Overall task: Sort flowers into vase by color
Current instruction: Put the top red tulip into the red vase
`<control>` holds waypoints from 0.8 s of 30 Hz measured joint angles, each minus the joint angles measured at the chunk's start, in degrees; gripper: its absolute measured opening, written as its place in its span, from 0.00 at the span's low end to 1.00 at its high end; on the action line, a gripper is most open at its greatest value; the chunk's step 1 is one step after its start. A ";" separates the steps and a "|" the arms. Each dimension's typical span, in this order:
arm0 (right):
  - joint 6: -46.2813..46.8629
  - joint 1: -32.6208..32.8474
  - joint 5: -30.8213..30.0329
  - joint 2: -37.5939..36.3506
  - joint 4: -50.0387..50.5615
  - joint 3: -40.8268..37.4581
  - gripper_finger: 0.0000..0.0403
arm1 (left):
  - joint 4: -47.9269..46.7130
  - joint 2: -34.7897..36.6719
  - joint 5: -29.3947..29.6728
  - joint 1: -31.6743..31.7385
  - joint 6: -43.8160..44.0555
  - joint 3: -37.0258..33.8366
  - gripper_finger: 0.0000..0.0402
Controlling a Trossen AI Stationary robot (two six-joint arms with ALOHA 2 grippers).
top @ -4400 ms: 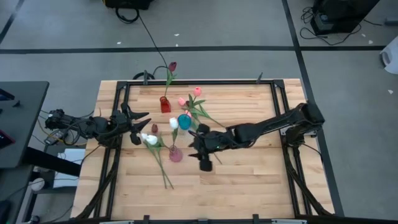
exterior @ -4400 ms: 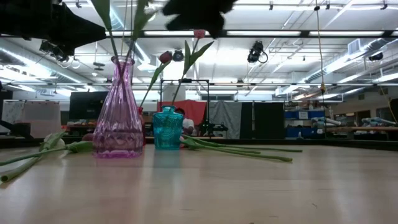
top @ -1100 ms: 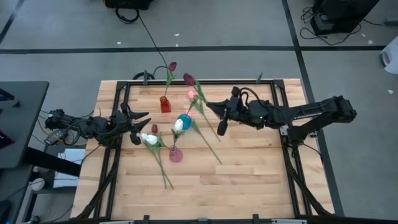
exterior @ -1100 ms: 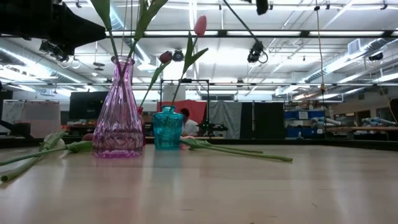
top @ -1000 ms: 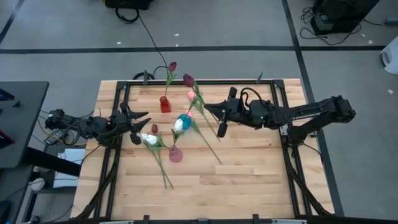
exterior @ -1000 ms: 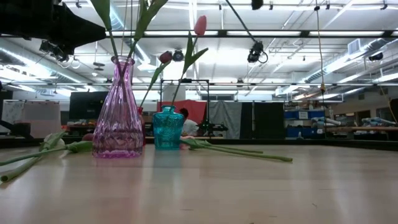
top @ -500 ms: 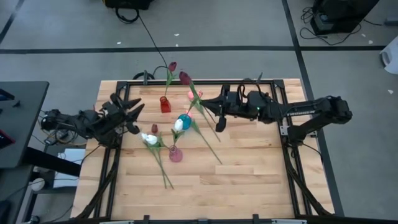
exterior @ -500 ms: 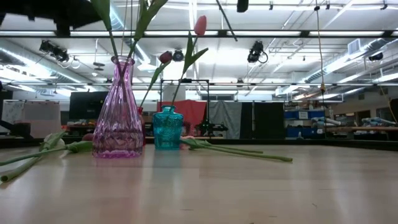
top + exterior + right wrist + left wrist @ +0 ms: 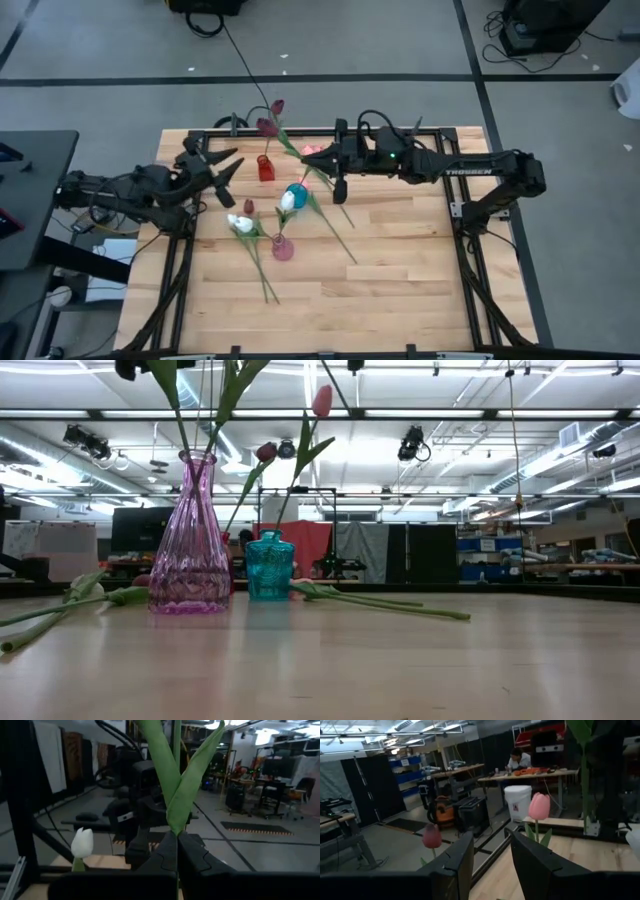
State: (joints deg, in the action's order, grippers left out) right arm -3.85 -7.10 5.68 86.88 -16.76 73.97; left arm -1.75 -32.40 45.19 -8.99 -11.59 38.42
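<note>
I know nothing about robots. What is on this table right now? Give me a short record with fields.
right gripper: shut on the green stem of a dark maroon tulip, held above the table's far side
left gripper: open, empty, near the left edge
small red vase: holds one maroon tulip
teal glass vase: upright
tall pink glass vase: upright, stems inside
lying on the wooden table: several tulips

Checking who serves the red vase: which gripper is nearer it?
Left. The left gripper sits just beside the red vase; the right gripper, holding a maroon tulip, is farther off on its other side.
</note>
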 joint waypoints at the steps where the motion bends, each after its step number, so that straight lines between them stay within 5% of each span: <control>1: -0.58 0.01 0.03 0.32 0.11 0.66 0.02 | 0.23 -0.70 0.00 0.00 0.02 -0.14 0.34; 13: -2.24 -0.10 0.05 0.30 -5.45 1.05 0.02 | 4.44 -7.63 -2.61 3.21 -4.77 4.72 0.34; 24: -2.09 -1.29 2.52 5.03 -0.83 13.43 0.02 | -6.92 -17.15 -23.40 9.84 -2.68 21.17 0.34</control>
State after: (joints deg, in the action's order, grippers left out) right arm -5.94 -8.39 8.21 91.90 -17.59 87.40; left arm -8.67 -49.55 21.79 0.85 -14.27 59.59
